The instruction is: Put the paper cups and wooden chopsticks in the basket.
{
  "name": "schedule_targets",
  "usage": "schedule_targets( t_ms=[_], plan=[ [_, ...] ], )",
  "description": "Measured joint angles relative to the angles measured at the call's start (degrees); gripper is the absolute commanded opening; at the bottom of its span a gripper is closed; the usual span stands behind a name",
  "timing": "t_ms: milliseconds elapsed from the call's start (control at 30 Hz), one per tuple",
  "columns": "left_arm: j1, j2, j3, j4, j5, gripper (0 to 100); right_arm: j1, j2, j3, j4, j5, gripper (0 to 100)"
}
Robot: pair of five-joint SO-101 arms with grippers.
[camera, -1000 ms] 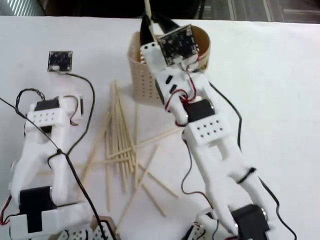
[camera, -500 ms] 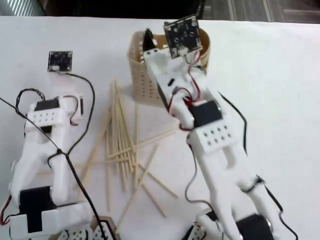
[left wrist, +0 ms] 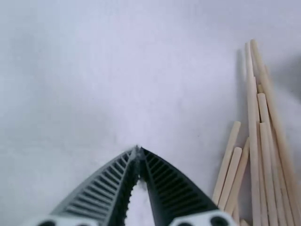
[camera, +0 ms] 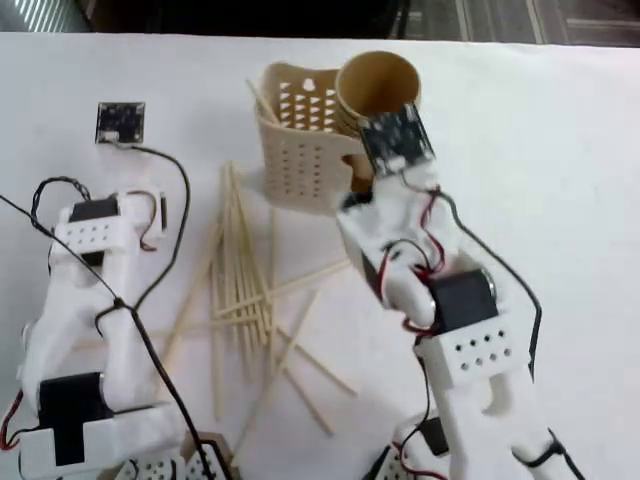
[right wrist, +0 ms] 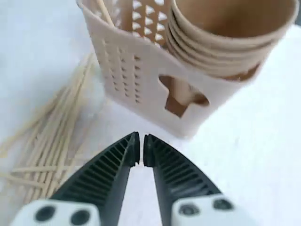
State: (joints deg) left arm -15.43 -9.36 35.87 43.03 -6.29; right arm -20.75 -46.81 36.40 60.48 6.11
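Cups (camera: 378,90) sit stacked in the basket (camera: 300,150) at the top middle of the high view. Chopsticks (camera: 245,290) lie on the table (camera: 560,150) just below it. The right gripper (right wrist: 141,149) and the left gripper (left wrist: 139,157) are both pinched together, holding nothing.

Stacked paper cups (camera: 377,90) upright in perforated basket (camera: 300,150), wooden chopsticks (camera: 245,290) scattered beside

Bright, even light washes the white table (camera: 560,150) almost to glare. Shadows are soft and faint, palest beside the basket (right wrist: 136,70) and chopsticks (left wrist: 261,141).
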Motion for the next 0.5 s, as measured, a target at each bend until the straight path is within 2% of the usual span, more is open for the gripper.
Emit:
schedule_targets(
  t_ms=[100,233,400,500],
  plan=[
    [0.00,0.00,0.00,0.00,-1.67,3,2.64,-2.20,7.82,-0.26,0.00,3.1],
    [0.35,0.00,0.00,0.00,-4.04,3,6.24,-3.34,17.67,-6.59,0.00,3.1],
    [4.04,0.00,-0.70,5.01,-4.40,18,9.05,-3.60,26.81,-16.18,-0.26,3.1],
    [7.21,0.00,-1.23,8.79,-4.31,21,10.02,-3.60,28.13,-18.81,-2.46,3.1]
  ],
)
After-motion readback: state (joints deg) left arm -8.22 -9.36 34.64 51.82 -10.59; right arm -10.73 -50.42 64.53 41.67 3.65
